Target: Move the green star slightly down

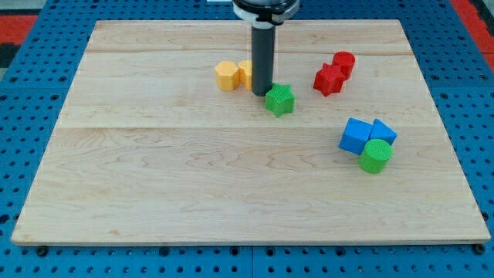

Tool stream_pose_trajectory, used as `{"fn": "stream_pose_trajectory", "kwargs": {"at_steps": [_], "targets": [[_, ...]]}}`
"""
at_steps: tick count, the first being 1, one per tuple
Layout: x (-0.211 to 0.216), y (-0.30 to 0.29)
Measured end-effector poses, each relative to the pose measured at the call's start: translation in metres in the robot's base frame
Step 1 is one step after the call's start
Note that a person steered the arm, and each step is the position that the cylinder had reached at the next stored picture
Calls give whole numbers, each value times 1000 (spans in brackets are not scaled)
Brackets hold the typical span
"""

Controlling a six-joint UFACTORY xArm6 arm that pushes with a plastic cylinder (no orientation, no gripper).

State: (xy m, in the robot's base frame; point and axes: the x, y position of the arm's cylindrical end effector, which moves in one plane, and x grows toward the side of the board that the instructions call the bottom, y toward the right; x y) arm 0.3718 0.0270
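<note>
1. Wooden board is lying pale and smooth across the near half of the view, nothing sitting on that part except toward the right; a blue pegboard surround is framing it.
2. Toward the view's right, a green cylinder is resting against two blue blocks: a blue cube and a second blue block, shape unclear. All three are sitting well apart from the target.
3. The green star is sitting above board centre, slightly to the view's right. Judging by look, it is a small, rigid, light block; it is likely sliding easily on the wood and liable to rotate if pushed off-centre.
4. My tip is standing just beside the star, at its upper-left edge; touching or nearly so, I cannot tell which. No fingers exist on this rod, so nothing is being held; contact is by pushing only.
5. Best contact point, in my judgement: the star's top edge, centred, so the push is running straight toward the view's bottom.
6. Behind the rod, a yellow hexagonal block and a second yellow block, partly hidden, are sitting close together.
7. Farther right, a red star-like block and a red cylinder-like block are touching each other.
</note>
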Motion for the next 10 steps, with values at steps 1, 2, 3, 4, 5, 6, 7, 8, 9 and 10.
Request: {"fn": "stream_pose_trajectory", "kwargs": {"at_steps": [1,2,3,4,5,6,7,8,9,10], "targets": [[1,10],[13,10],[24,12],[14,13],[-12,16],[-15,47],[-8,60],[14,58],[44,53],[60,39]]}}
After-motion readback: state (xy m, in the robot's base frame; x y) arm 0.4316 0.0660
